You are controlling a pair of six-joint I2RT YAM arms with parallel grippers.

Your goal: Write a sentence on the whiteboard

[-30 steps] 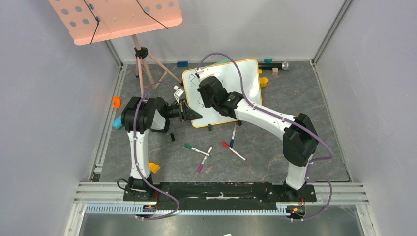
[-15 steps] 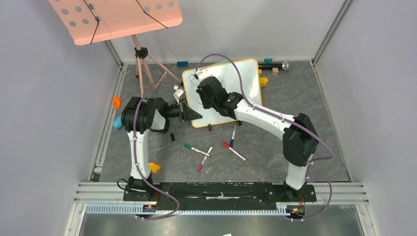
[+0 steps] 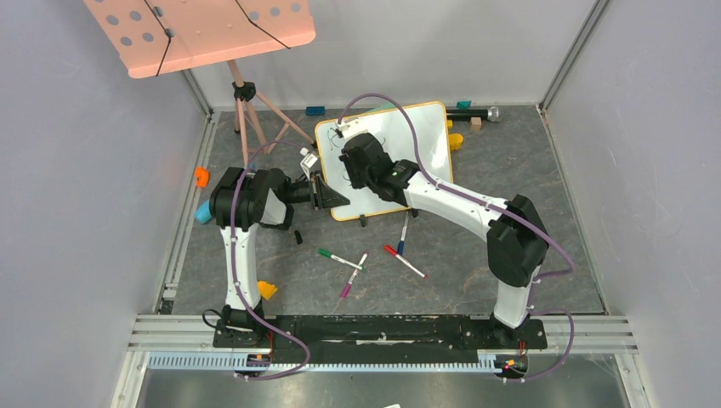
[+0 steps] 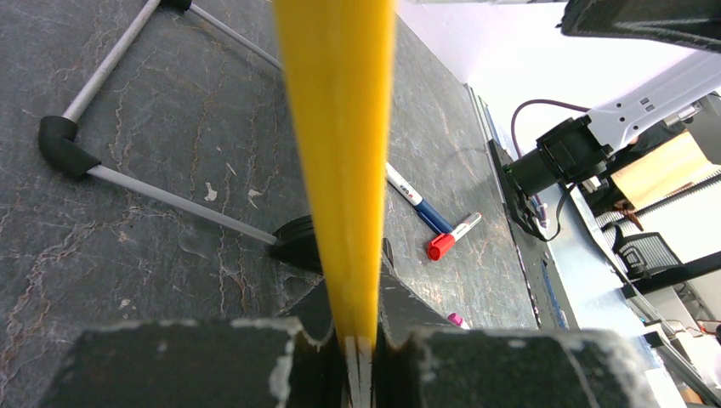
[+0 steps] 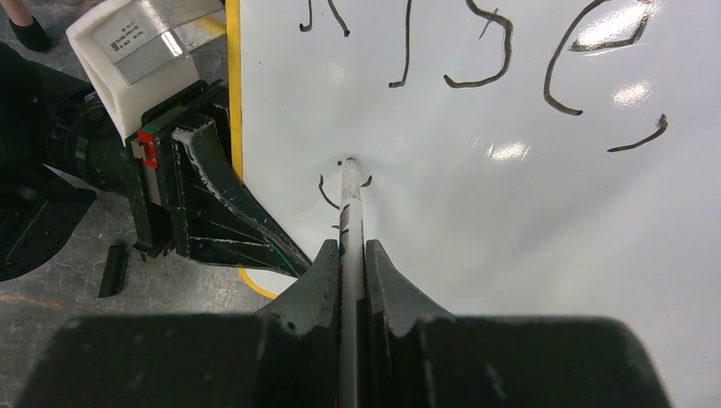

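Note:
The whiteboard lies tilted at the back centre, its white face filling the right wrist view. My left gripper is shut on its orange-yellow rim at the near left corner. My right gripper is shut on a thin marker whose tip touches the board. The sentence shows as dark letters on a top line, with a few short strokes of a lower line beside the tip. In the top view my right gripper is over the board's left part.
Loose markers lie on the floor in front of the board: green, pink, red and blue. A pink music stand on a tripod stands at the back left. Small coloured blocks lie round the edges.
My right gripper has shifted slightly left and toward the front over the board with the marker. The left arm has not moved.

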